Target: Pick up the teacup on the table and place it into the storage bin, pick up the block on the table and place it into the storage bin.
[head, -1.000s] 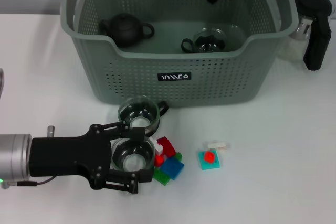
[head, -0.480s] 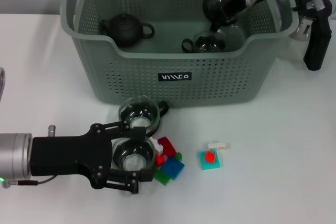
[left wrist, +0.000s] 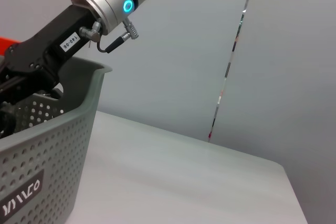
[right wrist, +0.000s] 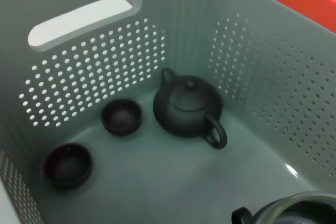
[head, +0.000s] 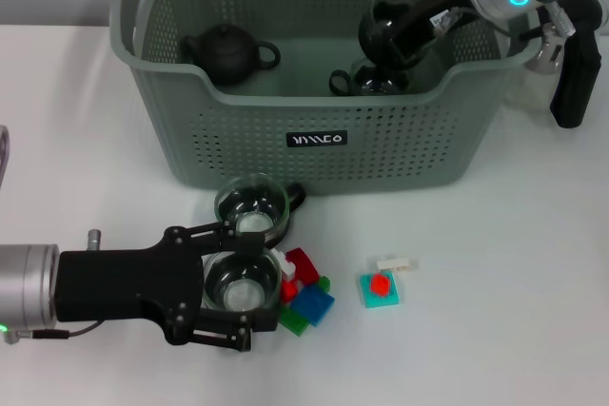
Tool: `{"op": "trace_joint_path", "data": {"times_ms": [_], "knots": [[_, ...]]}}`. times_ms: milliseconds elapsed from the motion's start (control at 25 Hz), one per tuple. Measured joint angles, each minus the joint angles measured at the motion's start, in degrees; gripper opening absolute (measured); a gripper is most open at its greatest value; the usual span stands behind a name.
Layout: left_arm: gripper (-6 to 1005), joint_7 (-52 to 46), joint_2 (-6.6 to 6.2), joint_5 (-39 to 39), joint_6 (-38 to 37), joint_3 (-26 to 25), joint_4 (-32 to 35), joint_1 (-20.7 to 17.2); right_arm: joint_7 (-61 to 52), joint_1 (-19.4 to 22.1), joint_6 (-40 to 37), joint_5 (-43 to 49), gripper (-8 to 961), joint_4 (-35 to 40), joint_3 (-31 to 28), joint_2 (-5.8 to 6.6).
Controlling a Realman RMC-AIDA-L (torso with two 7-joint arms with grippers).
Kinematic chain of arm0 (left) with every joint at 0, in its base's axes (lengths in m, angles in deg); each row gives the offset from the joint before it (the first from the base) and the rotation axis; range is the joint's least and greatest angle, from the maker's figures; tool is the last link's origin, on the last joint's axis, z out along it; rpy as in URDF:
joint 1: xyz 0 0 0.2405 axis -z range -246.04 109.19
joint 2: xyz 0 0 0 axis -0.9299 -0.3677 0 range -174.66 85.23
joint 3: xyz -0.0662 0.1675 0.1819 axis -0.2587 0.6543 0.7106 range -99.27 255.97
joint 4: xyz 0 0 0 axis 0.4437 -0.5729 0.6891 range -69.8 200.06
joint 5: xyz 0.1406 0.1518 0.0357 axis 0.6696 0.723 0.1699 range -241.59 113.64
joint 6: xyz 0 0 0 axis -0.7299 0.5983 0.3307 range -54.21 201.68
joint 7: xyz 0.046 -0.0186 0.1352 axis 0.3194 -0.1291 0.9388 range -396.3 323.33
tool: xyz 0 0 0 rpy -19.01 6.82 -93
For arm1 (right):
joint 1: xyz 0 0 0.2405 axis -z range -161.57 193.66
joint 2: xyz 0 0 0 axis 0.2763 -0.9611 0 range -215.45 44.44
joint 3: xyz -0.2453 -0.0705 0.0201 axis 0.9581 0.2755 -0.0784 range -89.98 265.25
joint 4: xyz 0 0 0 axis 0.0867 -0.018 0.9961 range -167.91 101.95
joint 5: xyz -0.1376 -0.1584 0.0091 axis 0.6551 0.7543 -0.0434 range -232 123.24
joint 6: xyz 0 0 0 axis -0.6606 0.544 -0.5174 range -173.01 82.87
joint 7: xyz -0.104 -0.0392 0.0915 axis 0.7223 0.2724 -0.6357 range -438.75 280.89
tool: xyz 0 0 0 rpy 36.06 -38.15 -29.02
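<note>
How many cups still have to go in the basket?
One glass teacup already sits in the storage bin. The right gripper hangs over it with another. The left gripper is above a teacup on the table, one more cup waits beside it, and the blocks remain.

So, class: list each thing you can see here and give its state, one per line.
storage bin: upright on the table
black teapot: upright, lid on, in the bin
left gripper: above a glass teacup on the table
second glass teacup: upright, untouched
right gripper: inside the bin
</note>
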Motion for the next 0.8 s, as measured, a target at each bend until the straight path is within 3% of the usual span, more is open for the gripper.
{"op": "trace_joint_path", "data": {"times_ms": [800], "knots": [[866, 0.14, 0.09, 0.13, -0.17, 0.0, 0.02, -0.17, 0.38, 0.47, -0.65, 0.04, 77, 0.45, 0.32, -0.39]]}}
